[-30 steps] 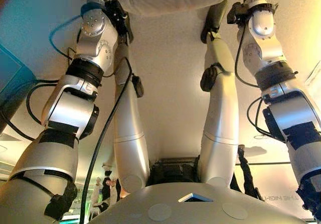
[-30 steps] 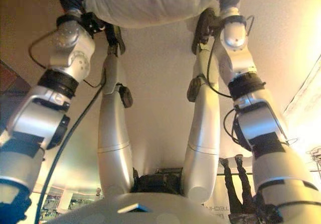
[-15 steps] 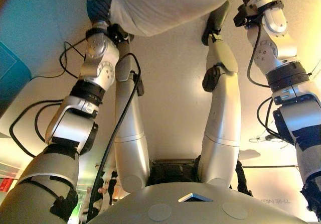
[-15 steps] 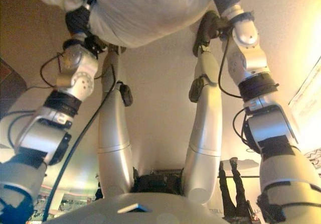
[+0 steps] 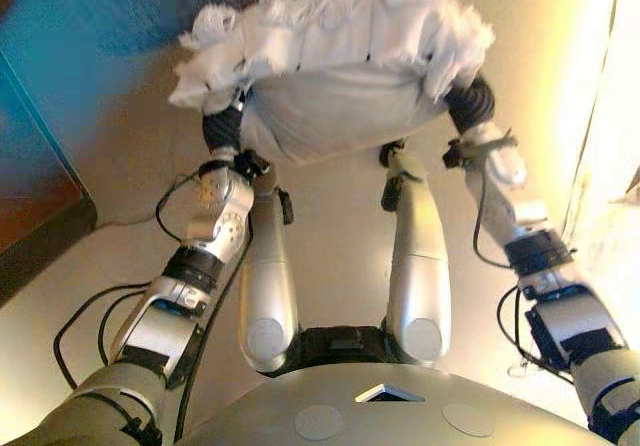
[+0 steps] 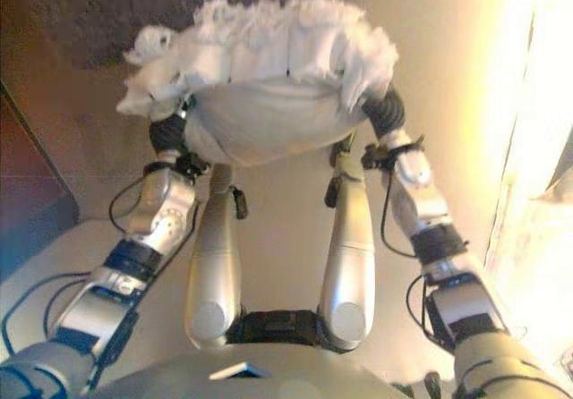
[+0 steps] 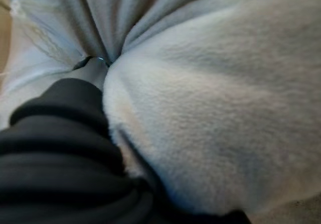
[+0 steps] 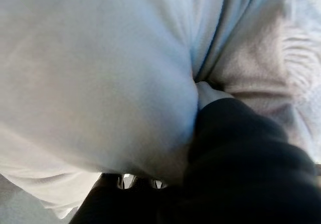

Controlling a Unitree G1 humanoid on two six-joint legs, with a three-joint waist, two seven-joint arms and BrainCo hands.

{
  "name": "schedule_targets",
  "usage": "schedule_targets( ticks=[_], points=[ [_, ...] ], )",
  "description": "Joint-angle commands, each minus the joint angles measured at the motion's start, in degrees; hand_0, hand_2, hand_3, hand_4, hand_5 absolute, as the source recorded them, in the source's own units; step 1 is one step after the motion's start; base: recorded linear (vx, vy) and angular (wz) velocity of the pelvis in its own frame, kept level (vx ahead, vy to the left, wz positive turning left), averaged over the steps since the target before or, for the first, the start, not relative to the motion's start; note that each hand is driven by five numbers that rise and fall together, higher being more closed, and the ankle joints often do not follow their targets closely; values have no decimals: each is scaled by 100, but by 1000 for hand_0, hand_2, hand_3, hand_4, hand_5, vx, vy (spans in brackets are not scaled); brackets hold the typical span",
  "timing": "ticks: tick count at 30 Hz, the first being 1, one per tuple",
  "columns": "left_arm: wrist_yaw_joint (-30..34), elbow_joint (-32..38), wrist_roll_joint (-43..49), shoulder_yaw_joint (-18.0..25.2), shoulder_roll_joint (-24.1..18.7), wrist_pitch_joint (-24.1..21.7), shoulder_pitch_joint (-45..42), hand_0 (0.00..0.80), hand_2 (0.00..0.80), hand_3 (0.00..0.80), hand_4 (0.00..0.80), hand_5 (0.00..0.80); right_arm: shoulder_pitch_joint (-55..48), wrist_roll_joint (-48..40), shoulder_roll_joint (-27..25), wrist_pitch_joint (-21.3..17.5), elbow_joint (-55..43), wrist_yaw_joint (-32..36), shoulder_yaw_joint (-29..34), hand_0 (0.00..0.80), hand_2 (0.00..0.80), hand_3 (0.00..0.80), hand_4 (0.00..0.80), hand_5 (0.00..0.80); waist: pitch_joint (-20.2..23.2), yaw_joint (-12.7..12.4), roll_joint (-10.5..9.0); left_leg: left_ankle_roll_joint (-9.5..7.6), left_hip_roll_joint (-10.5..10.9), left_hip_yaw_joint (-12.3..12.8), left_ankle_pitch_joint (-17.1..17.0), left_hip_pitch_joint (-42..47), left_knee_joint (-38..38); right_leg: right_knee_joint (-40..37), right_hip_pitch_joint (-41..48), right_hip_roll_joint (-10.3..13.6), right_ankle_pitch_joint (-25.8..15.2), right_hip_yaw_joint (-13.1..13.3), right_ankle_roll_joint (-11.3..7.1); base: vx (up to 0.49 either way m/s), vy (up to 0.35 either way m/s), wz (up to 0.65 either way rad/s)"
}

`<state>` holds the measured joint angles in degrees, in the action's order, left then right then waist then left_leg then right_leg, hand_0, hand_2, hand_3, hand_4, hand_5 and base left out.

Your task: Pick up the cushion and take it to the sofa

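The cushion (image 5: 340, 76) is white, with a fluffy fringed top and a smooth pale underside. It is held off the floor between my two hands, out in front of me. My left hand (image 5: 225, 126) presses into its left end and my right hand (image 5: 470, 101) into its right end. In the left wrist view the dark cover (image 7: 55, 133) is buried in a fold of the cushion (image 7: 220, 98). In the right wrist view the dark cover (image 8: 241, 158) lies tight against the cushion (image 8: 90, 73).
The beige floor (image 5: 340, 216) lies below the cushion. A dark grey-brown surface (image 6: 107, 14) spreads beyond the cushion at the far side. A dark low piece of furniture (image 5: 30, 206) stands at the left. Strong light comes from the right edge.
The whole view has shifted, so the camera moved. The cushion, earlier cut off at the far edge, now shows whole, with both arms holding its ends.
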<state>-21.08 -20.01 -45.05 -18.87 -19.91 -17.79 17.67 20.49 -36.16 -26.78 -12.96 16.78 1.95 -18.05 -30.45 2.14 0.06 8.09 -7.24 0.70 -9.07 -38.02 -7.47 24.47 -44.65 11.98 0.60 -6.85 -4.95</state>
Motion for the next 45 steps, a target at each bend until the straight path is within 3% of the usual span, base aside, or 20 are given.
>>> schedule_targets(
  ticks=[1, 5, 11, 17, 23, 31, 37, 41, 45],
  points=[
    [270, 1365, 397, 200, 11, -427, -177, 800, 800, 800, 800, 800, -568, 596, 112, -492, -1327, 414, 119, 800, 800, 800, 800, 800, 65, -131, -120, 1, -174, 205, 246, 614, -393, -1208, 1161, 340, -845, -190, -510, 72, -9, -14],
    [551, 1854, 578, 438, -42, -597, -883, 800, 800, 800, 800, 800, -1240, 1016, 230, -529, -1918, 251, 289, 800, 800, 800, 800, 800, 334, -171, -138, -84, -168, 326, 321, 1328, -194, -1422, 1898, 416, -803, -232, -541, 74, -2, -2],
    [776, 2955, 859, 596, -151, -981, -2009, 800, 800, 800, 800, 800, -2170, 1657, 226, -775, -2940, 12, 428, 800, 800, 800, 800, 800, 1118, -246, -132, -170, -186, 488, 355, 2592, 512, -2132, 3292, 346, -772, -360, -569, 109, 4, -5],
    [877, 3441, 827, 590, -215, -935, -2501, 800, 800, 800, 800, 800, -2541, 2161, 21, -829, -3524, -234, 455, 800, 800, 800, 800, 800, 1944, -319, -136, -195, -259, 544, 329, 3503, 1007, -2618, 4193, 273, -818, -512, -565, 184, -4, 9],
    [909, 3639, 874, 593, -255, -795, -2664, 800, 800, 800, 800, 800, -2621, 2104, -9, -589, -3765, -273, 476, 800, 800, 800, 800, 800, 2375, -342, -139, -172, -342, 540, 424, 4050, 1247, -2844, 4811, 177, -707, -696, -517, 115, -13, 12],
    [952, 3670, 883, 642, -295, -564, -2764, 800, 800, 800, 800, 800, -2787, 1892, 20, -421, -3786, -225, 472, 800, 800, 800, 800, 800, 2570, -338, -161, -191, -347, 463, 499, 4227, 1247, -2864, 5113, 88, -544, -728, -444, 46, -13, 3],
    [1108, 3616, 711, 725, -393, -401, -2804, 800, 800, 800, 800, 800, -2823, 1824, -4, -333, -3709, -378, 461, 800, 800, 800, 800, 800, 2519, -309, -145, -198, -429, 275, 409, 4235, 1247, -2621, 5132, -153, -273, -504, -272, 11, -85, 1],
    [1081, 3599, 618, 792, -408, -424, -2816, 800, 800, 800, 800, 800, -2738, 1839, -47, -287, -3629, -373, 366, 800, 800, 800, 800, 800, 2451, -364, -148, -80, -639, 241, 239, 4238, 1247, -2600, 5178, -300, -208, -502, -158, -9, -166, 6],
    [1048, 3632, 588, 810, -378, -554, -2832, 800, 800, 800, 800, 800, -2636, 1787, -185, -308, -3588, -419, 300, 800, 800, 800, 800, 800, 2293, -404, -189, 50, -932, 371, 47, 4231, 1056, -2521, 5122, -419, -214, -485, -33, -60, -161, -3]
  ],
)
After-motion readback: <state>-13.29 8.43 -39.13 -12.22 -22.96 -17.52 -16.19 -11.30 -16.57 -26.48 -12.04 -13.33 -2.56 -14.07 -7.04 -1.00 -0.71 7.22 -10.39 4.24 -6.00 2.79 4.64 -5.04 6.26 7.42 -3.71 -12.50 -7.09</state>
